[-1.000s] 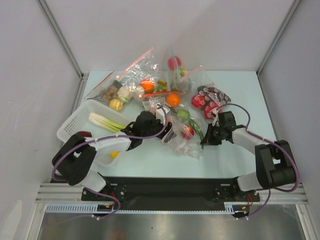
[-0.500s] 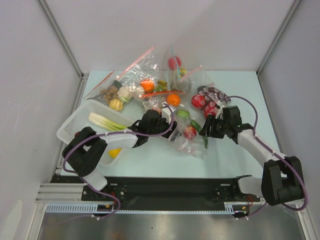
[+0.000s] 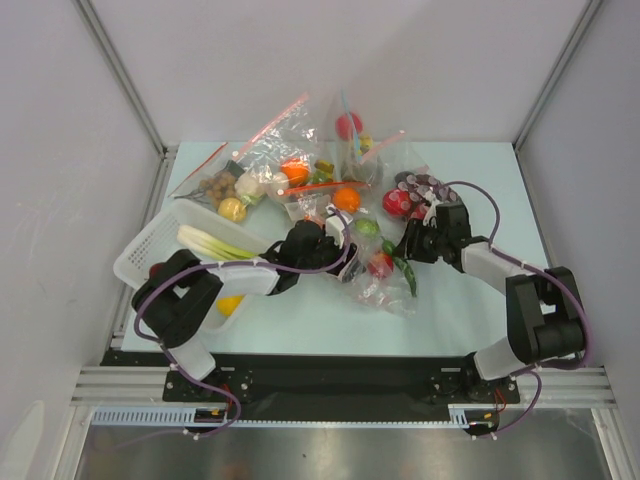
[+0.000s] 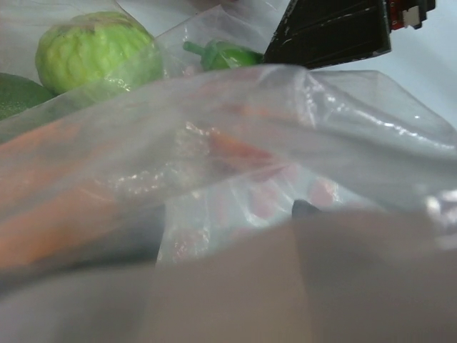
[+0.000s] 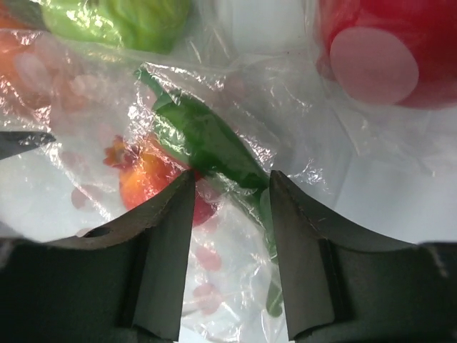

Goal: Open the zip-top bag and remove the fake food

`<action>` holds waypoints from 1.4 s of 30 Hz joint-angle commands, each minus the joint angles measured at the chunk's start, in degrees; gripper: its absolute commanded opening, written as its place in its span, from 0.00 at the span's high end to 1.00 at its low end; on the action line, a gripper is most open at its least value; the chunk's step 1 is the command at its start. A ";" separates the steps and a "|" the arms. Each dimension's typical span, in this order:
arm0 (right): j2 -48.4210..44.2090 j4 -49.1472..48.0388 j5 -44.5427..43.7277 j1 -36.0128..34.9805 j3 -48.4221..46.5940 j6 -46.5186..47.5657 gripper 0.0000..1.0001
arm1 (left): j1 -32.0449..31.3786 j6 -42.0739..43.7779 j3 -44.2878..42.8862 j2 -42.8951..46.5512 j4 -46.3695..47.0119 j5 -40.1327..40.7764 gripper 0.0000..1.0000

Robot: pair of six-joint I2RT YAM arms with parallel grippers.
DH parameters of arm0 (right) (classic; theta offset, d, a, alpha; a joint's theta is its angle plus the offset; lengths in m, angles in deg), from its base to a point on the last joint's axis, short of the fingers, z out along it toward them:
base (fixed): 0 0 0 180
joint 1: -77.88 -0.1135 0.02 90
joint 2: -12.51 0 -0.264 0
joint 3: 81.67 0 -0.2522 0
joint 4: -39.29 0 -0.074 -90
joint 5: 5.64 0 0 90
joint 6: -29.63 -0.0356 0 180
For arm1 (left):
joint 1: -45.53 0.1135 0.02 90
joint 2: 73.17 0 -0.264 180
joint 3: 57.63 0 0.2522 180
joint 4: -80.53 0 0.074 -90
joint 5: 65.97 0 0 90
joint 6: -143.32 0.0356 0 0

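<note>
— Where is the zip-top bag (image 3: 378,285)?
— Crumpled on the table (image 3: 480,180) in the middle, between my two grippers and just near of the heap of other bags (image 3: 270,150). A red fruit (image 5: 146,182) and a green pepper (image 5: 207,143) show through its film.

— And your right gripper (image 5: 232,179)?
— It hangs over the bag's right side. My fingers (image 5: 168,236) stand about half apart, tips either side of the pepper. Nothing is clamped; whether they touch the plastic I cannot tell.

— Your left gripper (image 3: 338,250)?
— It is at the bag's left edge. Plastic veils its camera, but those fingers are wide open and clamp nothing. Past the film sits a pale green bumpy fruit (image 4: 93,50).

— Further out?
— A white basket (image 3: 135,262) at the left, with a leek (image 3: 212,241) and a lemon (image 3: 229,307) inside.
</note>
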 commanded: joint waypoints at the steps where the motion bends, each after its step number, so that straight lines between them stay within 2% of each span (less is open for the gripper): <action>1: 1.60 -5.94 0.45 0.08 -2.48 -0.35 0.51 | -0.66 -0.11 -2.53 -1.85 3.62 -2.01 0.22; 7: 2.48 -3.22 -0.43 -1.24 -1.43 0.09 0.64 | -2.33 -0.02 -4.12 -5.20 3.62 -1.58 0.16; 12: 2.40 -2.60 -0.61 -2.29 0.15 -0.17 0.76 | -2.94 -1.77 -2.72 -5.82 7.39 -1.40 0.13; 19: 2.92 -1.81 -0.43 -3.70 0.94 -0.52 0.87 | -3.91 -2.48 -4.12 -7.75 8.54 0.36 0.10; 23: 2.84 -1.63 -0.52 -4.40 1.82 -1.05 0.91 | -4.70 -1.78 -5.70 -9.07 6.08 2.20 0.10; 40: 2.58 -1.63 -0.08 -5.37 3.31 -1.76 0.93 | -7.60 -1.16 -8.77 -12.76 6.43 4.14 0.02; 42: 2.31 -1.55 -0.08 -5.37 3.58 -1.76 0.93 | -7.69 -0.98 -9.22 -13.28 5.12 4.40 0.08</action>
